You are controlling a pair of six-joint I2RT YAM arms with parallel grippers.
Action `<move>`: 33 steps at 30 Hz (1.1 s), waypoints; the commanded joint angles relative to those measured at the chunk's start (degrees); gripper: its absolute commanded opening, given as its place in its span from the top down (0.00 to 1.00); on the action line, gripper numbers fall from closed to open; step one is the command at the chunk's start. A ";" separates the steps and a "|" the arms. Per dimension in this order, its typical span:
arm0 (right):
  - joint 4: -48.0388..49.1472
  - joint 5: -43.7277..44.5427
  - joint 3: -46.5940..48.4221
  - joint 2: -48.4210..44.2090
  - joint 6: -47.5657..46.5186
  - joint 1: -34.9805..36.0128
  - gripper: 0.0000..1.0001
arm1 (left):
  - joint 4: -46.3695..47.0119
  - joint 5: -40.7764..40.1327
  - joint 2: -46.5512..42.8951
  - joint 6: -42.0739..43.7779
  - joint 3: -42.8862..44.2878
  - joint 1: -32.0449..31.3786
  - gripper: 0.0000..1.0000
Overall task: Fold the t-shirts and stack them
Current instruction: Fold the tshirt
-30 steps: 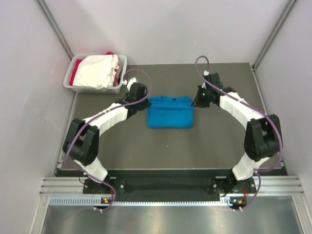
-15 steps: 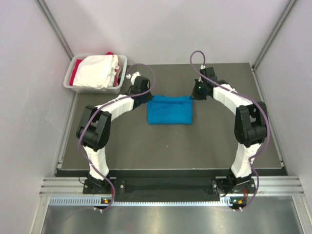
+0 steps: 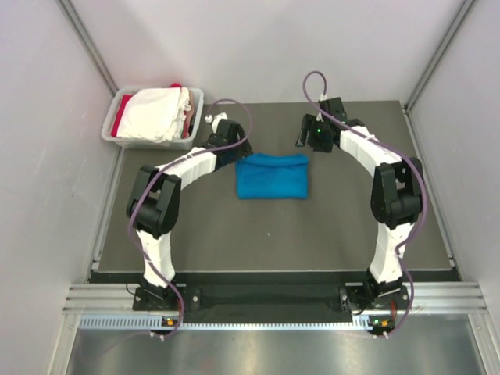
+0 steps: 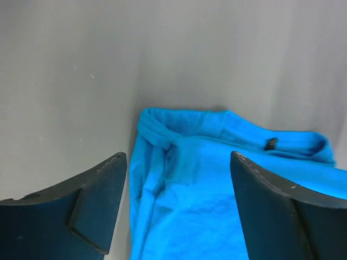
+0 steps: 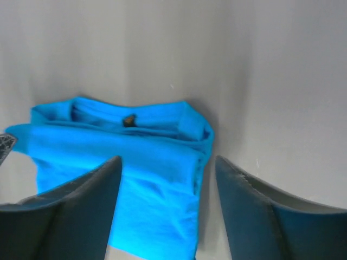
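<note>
The blue t-shirt [image 3: 272, 176] lies folded flat near the middle of the dark table [image 3: 234, 234], a rough rectangle whose long axis runs left to right in the overhead view. Its collar edge points to the far side, away from the arm bases. Both wrist views show the doubled collar band along that far edge, with a small dark mark [image 4: 270, 143] close beside it. The left arm [image 3: 180, 173] rises from its base to a bent elbow, and its forearm stretches forward and inward, so that the left gripper [image 3: 241, 151] sits just beside the shirt's far left corner. In its own camera the left gripper's fingers [image 4: 103, 189] stand wide apart with nothing between them, the shirt's corner lying loose on the table below. The right arm [image 3: 367, 155] mirrors this, elbow up and forearm reaching forward and inward. The right gripper [image 3: 301, 137] is near the far right corner, a little beyond the cloth and apart from it. Its fingers [image 5: 246, 206] are also spread and hold nothing, with the blue cloth lying free beneath the gap. At the table's far left corner a pale grey tub [image 3: 117, 141] holds a bunched white t-shirt [image 3: 156, 113] with a red t-shirt [image 3: 119, 123] showing beside it, well apart from the blue one.
</note>
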 commanded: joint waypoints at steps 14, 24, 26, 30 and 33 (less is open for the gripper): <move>35.66 -24.51 -26.80 -15.60 23.74 2.13 0.06 | 12.97 11.84 -29.88 -9.98 -24.57 -3.35 0.19; 39.88 -24.52 -19.95 -1.97 26.12 5.74 0.06 | 22.93 13.42 -26.91 -10.07 -33.21 -3.52 0.23; 39.62 -23.39 -17.31 0.57 25.68 5.65 0.06 | 21.44 13.86 -26.03 -9.72 -31.90 -3.52 0.23; 39.09 -20.83 -11.69 4.27 23.92 5.30 0.06 | 20.82 14.13 -25.14 -9.81 -32.15 -3.61 0.23; 38.83 -19.87 -6.42 7.70 22.34 5.13 0.06 | 20.82 13.96 -25.14 -8.85 -31.89 -3.52 0.23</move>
